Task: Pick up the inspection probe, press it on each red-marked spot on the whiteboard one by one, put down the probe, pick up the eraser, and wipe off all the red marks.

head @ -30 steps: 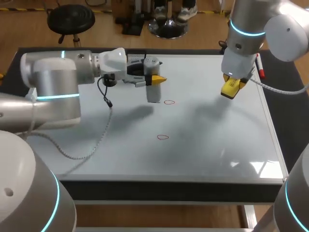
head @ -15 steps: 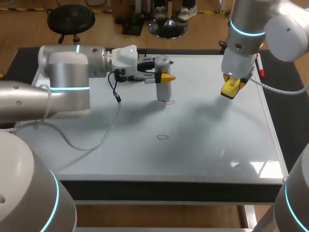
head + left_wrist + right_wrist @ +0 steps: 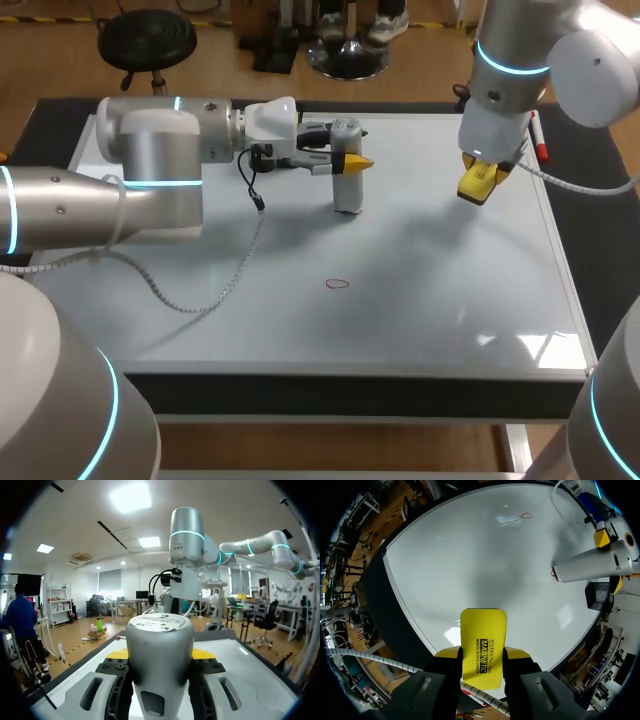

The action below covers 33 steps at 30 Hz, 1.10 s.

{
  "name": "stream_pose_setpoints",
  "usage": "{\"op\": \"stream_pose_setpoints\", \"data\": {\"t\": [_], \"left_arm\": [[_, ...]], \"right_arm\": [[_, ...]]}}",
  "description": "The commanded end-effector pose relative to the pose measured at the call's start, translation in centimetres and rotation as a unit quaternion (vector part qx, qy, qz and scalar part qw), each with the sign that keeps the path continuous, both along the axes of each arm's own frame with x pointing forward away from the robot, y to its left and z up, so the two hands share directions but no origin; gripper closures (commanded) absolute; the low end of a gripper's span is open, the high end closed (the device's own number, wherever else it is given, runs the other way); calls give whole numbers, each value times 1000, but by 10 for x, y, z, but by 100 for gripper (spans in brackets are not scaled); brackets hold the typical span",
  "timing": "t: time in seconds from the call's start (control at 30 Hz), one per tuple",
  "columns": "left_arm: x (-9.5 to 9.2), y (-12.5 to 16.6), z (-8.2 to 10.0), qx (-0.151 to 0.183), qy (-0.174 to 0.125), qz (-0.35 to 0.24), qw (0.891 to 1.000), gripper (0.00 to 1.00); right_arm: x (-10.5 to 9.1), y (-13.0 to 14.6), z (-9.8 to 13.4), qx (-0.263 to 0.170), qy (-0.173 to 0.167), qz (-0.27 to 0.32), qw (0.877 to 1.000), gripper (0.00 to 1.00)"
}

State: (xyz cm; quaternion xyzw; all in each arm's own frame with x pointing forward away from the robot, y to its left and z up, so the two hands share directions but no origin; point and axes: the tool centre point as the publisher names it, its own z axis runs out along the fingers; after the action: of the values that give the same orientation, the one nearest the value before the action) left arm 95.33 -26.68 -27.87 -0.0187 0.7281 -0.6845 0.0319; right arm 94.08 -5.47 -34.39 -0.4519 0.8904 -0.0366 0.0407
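Whiteboard (image 3: 450, 300), white and glossy with a pale frame, lies flat and covers most of the dark table. Two small red drawn rings mark its surface. The near red ring (image 3: 338, 283) sits bare around the middle of the board. The far red ring (image 3: 553, 573) lies right at the tip of the grey cylindrical inspection probe (image 3: 347, 192), which stands upright with its lower end down on the board; the tip covers most of that ring.

The left gripper (image 3: 352, 162) reaches in level from the left. Its two yellow-tipped fingers are closed against opposite sides of the probe's body, below the flat cap, gripping it firmly. A thin grey cable (image 3: 215, 285) trails from the left arm across the left part of the board.

The right gripper (image 3: 478, 185) hangs above the far right part of the board, well apart from the probe. Its fingers point downward and are clamped on a yellow rectangular magnetic eraser (image 3: 482, 645), held by its two long sides and clear of the surface. A red marker pen (image 3: 540, 145) lies just beside the board's far right edge.
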Motion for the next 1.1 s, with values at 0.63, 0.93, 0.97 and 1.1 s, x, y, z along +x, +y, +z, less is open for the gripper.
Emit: {"op": "stream_pose_setpoints", "data": {"t": [0.63, 0.93, 0.97, 1.1], "left_arm": [[6, -8, -11, 12, 13, 3, 1000, 100], [6, -6, -11, 12, 14, 5, 1000, 100], [6, -6, -11, 12, 14, 5, 1000, 100], [6, -5, -9, 13, 15, 6, 1000, 100]], "right_arm": [[1, 0, 0, -1, 0, 1, 1000, 100], [1, 0, 0, -1, 0, 1, 1000, 100], [1, 0, 0, -1, 0, 1, 1000, 100], [1, 0, 0, -1, 0, 1, 1000, 100]]}}
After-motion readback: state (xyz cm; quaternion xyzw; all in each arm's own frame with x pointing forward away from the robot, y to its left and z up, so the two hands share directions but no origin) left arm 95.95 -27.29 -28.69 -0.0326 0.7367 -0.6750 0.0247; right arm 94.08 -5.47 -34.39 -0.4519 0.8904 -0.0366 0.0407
